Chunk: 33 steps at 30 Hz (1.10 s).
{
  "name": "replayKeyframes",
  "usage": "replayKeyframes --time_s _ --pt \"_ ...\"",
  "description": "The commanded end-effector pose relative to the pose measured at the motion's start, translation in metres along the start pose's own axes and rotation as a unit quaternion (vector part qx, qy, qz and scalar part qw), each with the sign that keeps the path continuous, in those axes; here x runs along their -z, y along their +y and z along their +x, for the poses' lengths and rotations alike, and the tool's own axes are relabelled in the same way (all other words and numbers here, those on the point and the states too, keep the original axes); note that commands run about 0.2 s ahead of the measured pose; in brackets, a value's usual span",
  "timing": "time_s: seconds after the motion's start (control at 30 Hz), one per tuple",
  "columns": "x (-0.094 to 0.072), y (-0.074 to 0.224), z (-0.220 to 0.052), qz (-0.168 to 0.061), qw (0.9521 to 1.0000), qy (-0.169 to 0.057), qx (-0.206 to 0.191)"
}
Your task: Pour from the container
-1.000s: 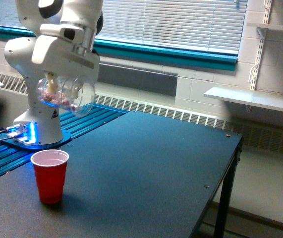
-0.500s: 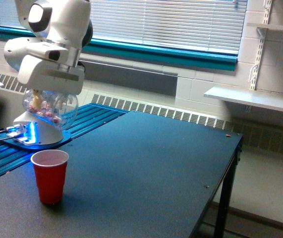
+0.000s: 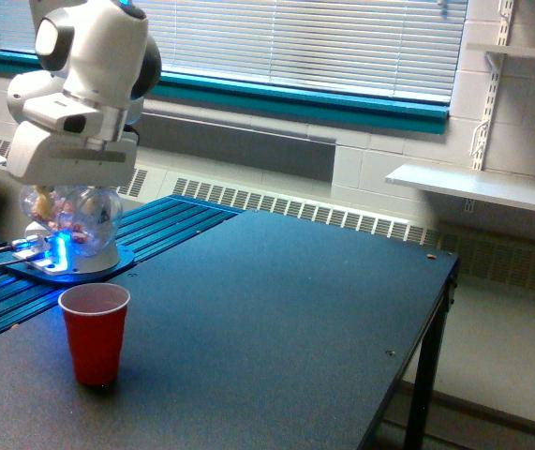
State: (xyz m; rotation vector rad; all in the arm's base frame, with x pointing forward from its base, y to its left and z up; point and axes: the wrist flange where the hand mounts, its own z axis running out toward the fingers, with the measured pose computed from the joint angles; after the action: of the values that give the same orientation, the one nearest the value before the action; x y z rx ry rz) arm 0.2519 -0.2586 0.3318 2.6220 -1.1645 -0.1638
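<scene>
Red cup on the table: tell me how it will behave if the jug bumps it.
The red cup looks like thin plastic, probably light. It narrows toward its base, so a nudge near the rim would likely tip it. No contents show, so nothing seems to weigh it down on the dark table.

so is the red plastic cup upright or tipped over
Upright: the red plastic cup stands on its base on the dark table, open rim facing up.

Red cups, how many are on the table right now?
1. The red cup stands upright near the table's front edge on the exterior view's left, below the clear container that hangs under the gripper. None other shows.
</scene>
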Motion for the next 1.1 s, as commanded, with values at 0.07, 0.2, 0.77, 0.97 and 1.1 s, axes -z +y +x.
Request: replayKeyframes --time_s 0.07,0.2,0.77,0.97,1.1 --pt "-0.013 0.006 -0.007 -0.001 0.9992 -0.038 0.013" --pt "-0.012 0.007 -0.005 -0.001 0.9987 -0.052 0.0" --pt "-0.008 0.003 0.001 0.011 0.9968 -0.074 -0.029" --pt "-0.012 0.0 -0.003 0.013 0.9958 -0.087 -0.025" --pt "-0.011 -0.002 -0.002 0.019 0.9958 -0.087 -0.022"
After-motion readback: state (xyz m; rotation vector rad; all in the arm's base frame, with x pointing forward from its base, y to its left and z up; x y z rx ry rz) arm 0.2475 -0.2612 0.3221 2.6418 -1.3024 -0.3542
